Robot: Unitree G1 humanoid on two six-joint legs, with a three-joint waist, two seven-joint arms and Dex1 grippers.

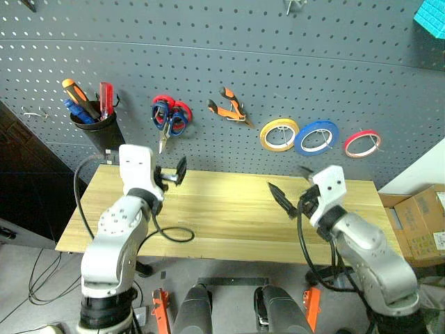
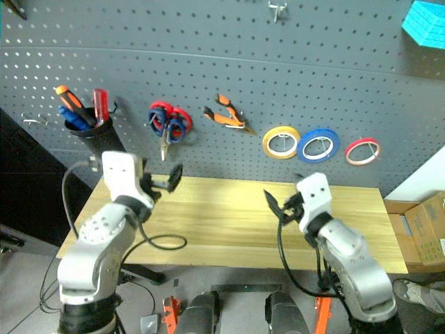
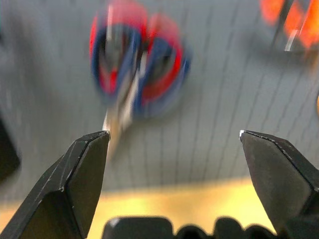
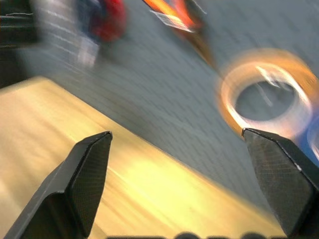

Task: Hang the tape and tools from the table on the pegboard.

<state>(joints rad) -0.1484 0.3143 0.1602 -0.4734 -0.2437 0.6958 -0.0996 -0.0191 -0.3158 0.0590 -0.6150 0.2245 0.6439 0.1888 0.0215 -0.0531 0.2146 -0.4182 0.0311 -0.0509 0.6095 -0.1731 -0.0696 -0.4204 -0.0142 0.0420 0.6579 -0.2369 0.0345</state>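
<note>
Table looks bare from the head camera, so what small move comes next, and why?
Probably just ease both arms back to rest. The table carries no tools; the red tape, pliers and scissors hang on the pegboard, the red-handled screwdriver stands in the black cup, and the left gripper and right gripper are open and hold nothing.

Grey floor (image 1: 28, 278) lay below; cardboard boxes (image 1: 424, 223) stood at right, a dark cabinet (image 1: 21, 181) at left
</note>
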